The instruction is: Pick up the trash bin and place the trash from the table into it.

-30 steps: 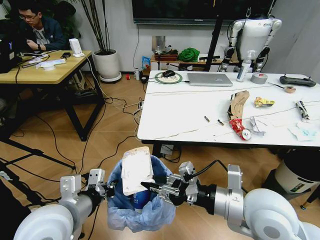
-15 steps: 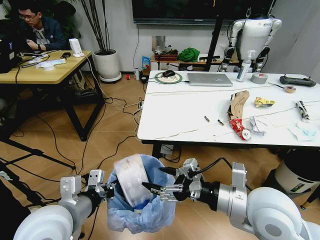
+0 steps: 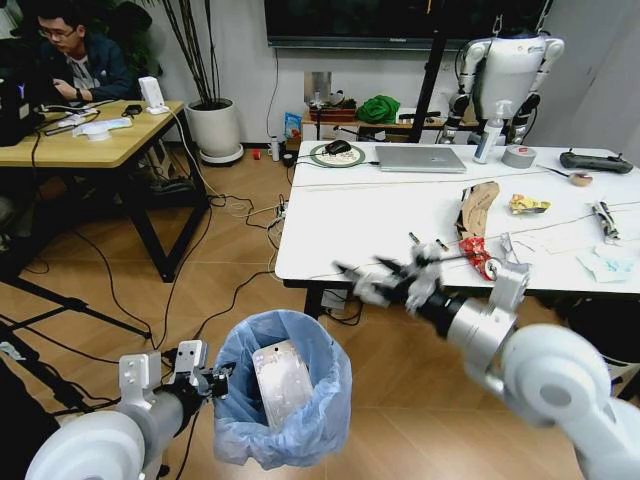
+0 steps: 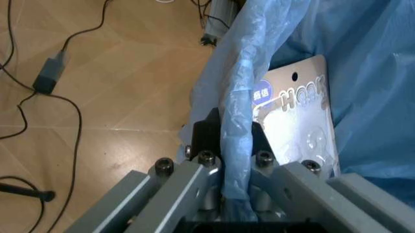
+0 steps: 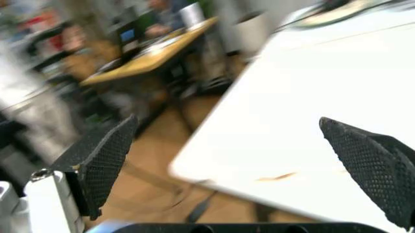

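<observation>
The blue-bagged trash bin (image 3: 284,390) holds clear plastic packaging (image 3: 281,382); other trash (image 3: 480,258) lies on the table (image 3: 360,225).

Blur, crops and cover

The right gripper (image 3: 385,277) is smearing with motion blur; the trash bin (image 3: 283,398) is hiding the lower part of the clear plastic packaging (image 3: 282,373); the table (image 3: 380,225) is running off the head view's right edge.

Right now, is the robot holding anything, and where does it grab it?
The left gripper pinches the bin by its blue bag's rim. The right gripper is open and empty.
</observation>
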Tool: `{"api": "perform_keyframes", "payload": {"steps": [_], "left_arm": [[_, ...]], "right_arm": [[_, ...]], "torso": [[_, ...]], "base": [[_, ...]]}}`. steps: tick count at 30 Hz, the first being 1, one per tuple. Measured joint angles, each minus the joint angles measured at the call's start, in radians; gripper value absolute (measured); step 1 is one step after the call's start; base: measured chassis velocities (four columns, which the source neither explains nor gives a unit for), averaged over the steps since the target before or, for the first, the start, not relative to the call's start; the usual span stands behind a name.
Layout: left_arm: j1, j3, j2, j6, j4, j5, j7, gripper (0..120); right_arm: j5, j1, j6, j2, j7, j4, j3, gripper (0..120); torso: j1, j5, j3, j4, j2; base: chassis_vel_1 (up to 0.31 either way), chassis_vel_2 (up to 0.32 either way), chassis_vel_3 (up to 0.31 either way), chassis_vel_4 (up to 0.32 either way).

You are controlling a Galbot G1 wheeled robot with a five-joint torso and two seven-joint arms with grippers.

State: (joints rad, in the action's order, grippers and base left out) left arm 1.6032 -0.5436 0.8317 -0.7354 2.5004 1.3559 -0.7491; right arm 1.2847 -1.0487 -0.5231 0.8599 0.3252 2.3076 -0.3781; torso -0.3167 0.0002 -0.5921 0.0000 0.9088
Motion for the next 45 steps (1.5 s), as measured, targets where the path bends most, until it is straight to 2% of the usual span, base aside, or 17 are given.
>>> {"api": "perform_keyframes", "payload": {"steps": [4,6,11,17,25,34,37,40,45], "left_arm": [[-0.009,0.013,-0.002,0.000,0.000,0.000,0.000,0],[-0.018,0.024,-0.010,0.000,0.000,-0.001,0.000,0],[-0.030,0.041,-0.026,0.000,0.000,-0.001,0.002,0],[-0.030,0.054,-0.044,0.000,-0.002,-0.005,0.008,0],[-0.032,0.057,-0.042,0.000,-0.005,-0.005,0.012,0],[-0.039,0.054,-0.029,0.000,-0.013,-0.009,0.021,0],[-0.040,0.052,-0.023,0.000,-0.014,-0.009,0.022,0],[-0.039,0.053,-0.017,0.000,-0.013,-0.012,0.022,0],[-0.036,0.047,-0.017,0.000,-0.009,-0.011,0.023,0]], "right_arm": [[-0.040,0.038,0.001,0.005,0.088,-0.085,-0.032,100],[-0.105,0.057,0.004,0.008,0.085,-0.142,-0.036,100],[-0.161,0.076,0.005,0.015,0.062,-0.207,-0.028,100],[-0.232,0.159,-0.015,0.035,0.059,-0.324,0.061,100],[-0.188,0.224,-0.102,0.011,0.072,-0.418,0.089,100],[-0.083,0.254,-0.133,0.006,0.115,-0.462,0.081,98],[-0.050,0.273,-0.139,0.006,0.128,-0.476,0.086,94],[-0.045,0.286,-0.143,0.007,0.137,-0.491,0.097,82],[-0.055,0.277,-0.148,0.002,0.129,-0.501,0.099,77]], "torso": [[0.000,-0.0001,0.000,-0.0001,0.000],[0.000,0.0000,0.000,0.0000,0.000],[0.000,0.0001,0.000,-0.0001,0.000],[0.000,0.0000,0.000,0.0003,0.000],[0.000,0.0000,0.000,0.0000,0.000],[0.000,0.0000,0.000,0.0000,0.000],[0.000,-0.0001,0.000,0.0000,0.000],[0.000,-0.0001,0.000,0.0001,0.000],[0.000,-0.0002,0.000,0.0000,0.000]], "base": [[0.000,0.000,0.000,0.000],[0.000,0.000,0.000,0.000],[0.000,0.000,0.000,0.000],[0.000,0.000,0.000,0.000],[0.000,0.000,0.000,0.000],[0.000,0.000,0.000,0.000],[0.000,0.000,0.000,0.000],[0.000,0.000,0.000,0.000],[0.000,0.000,0.000,0.000]]}}
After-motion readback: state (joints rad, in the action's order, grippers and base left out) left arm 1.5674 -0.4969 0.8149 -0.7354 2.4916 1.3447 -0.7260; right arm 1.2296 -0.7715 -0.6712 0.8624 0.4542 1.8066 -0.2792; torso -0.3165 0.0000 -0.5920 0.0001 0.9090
